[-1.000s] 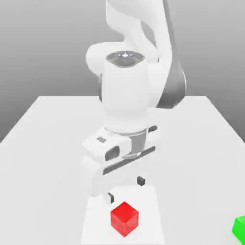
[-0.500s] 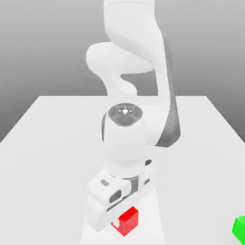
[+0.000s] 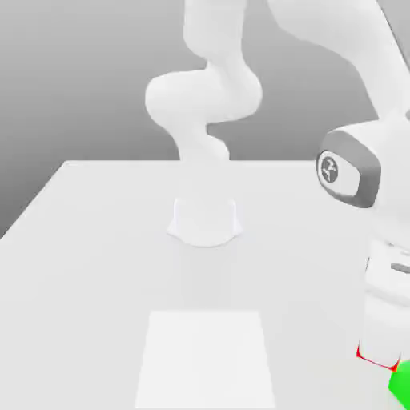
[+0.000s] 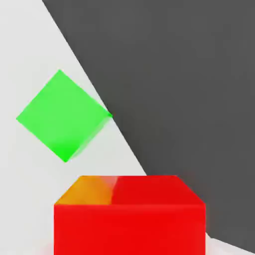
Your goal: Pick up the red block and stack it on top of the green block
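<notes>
The red block (image 3: 370, 358) shows as a thin red sliver under the white hand at the exterior view's right, lifted off the table. My gripper (image 3: 379, 351) is shut on it. In the hand view the red block (image 4: 129, 215) sits close to the camera. The green block (image 3: 400, 382) rests on the table just below and to the right of the hand, partly cut off by the picture's edge. The hand view has the green block (image 4: 63, 115) beyond the red one, turned like a diamond, with a gap between the two.
The white table (image 3: 96, 264) carries a paler square patch (image 3: 207, 356) near its front and the arm's round base (image 3: 205, 220) at mid-table. The table's edge (image 4: 124, 144) runs close beside the green block, with dark floor (image 4: 189, 99) past it.
The gripper came down over the red block at the front middle and shut on it. The arm then swung to the exterior view's right, carrying the block to beside the green block.
</notes>
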